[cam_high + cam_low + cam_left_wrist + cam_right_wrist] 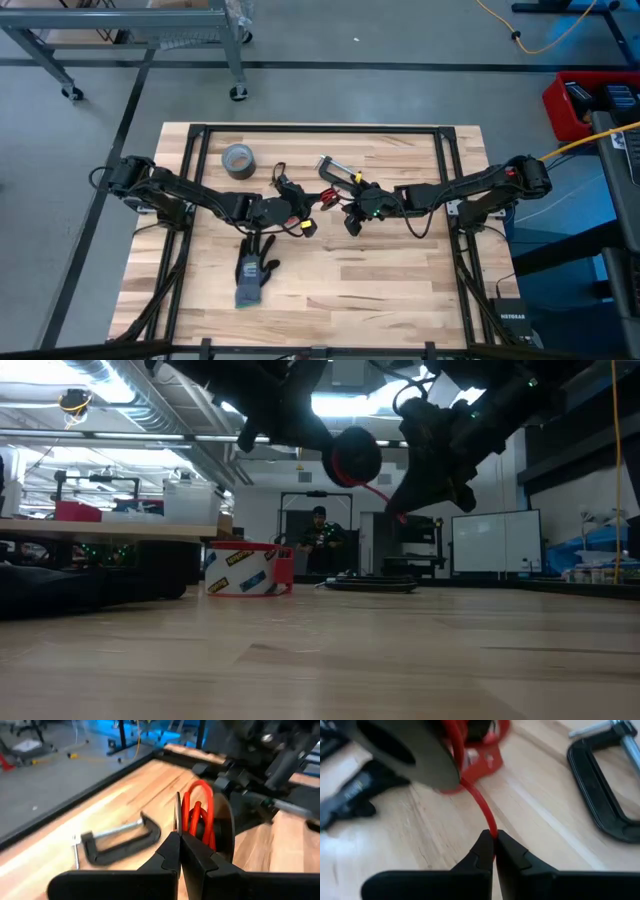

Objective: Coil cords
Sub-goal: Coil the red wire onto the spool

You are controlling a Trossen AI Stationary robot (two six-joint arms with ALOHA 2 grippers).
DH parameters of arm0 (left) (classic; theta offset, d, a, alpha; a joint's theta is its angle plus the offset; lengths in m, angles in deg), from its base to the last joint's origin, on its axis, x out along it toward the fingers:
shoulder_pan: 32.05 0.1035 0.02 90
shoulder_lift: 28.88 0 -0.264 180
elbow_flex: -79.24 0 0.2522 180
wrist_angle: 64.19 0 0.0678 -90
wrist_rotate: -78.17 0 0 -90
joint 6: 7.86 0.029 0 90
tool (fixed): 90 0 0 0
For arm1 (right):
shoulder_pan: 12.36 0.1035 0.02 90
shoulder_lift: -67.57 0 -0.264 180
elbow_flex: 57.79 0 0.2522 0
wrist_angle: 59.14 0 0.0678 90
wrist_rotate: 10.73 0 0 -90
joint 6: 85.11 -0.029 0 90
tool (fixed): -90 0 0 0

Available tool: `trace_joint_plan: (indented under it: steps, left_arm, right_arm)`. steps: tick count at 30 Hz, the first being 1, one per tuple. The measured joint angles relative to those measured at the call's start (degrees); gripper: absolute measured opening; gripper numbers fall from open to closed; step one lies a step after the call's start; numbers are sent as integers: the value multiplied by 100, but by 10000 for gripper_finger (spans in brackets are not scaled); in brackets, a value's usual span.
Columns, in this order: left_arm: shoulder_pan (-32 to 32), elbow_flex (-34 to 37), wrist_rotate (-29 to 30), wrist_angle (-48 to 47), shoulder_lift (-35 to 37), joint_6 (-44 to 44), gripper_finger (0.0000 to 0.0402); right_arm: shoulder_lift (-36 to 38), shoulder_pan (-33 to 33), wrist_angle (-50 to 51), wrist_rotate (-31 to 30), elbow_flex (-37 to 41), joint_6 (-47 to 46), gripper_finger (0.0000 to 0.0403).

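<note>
The red cord (199, 809) is wound in loops on a dark round reel (355, 455) held above the table's middle. One strand (479, 802) runs from the reel to my right gripper (494, 840), which is shut on it. My left gripper (179, 842) is shut on the reel's thin dark disc. In the high view the two grippers face each other, left (300, 212) and right (352, 214), a short way apart. My left gripper pinches the rim of the reel's thin near disc (177, 820) between its two fingertips, beside the red loops. The reel is lifted clear of the table and stands on edge beyond the fingers. My right gripper pinches a single strand of the red cord (492, 829) at its fingertips, slanting down from the table's right. The strand runs fairly straight from the fingers up to the reel (405, 750), clear of the table.
A black C-clamp (338, 172) lies just beyond the grippers toward the far edge. A grey tape roll (238, 160) sits at the far left, and a grey and black glove (255, 272) lies nearer the front. The right half of the table's near side is bare wood (380, 290).
</note>
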Motion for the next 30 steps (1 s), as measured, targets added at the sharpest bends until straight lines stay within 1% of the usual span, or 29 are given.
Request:
trace_joint_plan:
  steps: [7,12,15,18,20,25,30]
  left_arm:
    - [-1,0,-84,-644,0,-585,0]
    - [1,0,-404,-702,0,-734,0]
    - [-1,0,-477,-704,0,-738,0]
    - [-1,0,-486,-739,-2,-738,0]
    - [-1,0,-485,-748,0,-738,0]
    - [-1,0,-485,-930,0,-807,0]
    - [5,0,-487,-1165,-2,-911,0]
  right_arm:
    - [0,-2,341,17,0,1,10]
    - [0,-86,307,-41,0,13,9]
    - [23,-173,201,-18,0,8,10]
    - [78,-262,-82,193,0,12,12]
    - [106,-323,-292,443,0,10,12]
    - [129,-494,-413,931,0,-25,13]
    - [137,-494,-589,1285,0,-53,14]
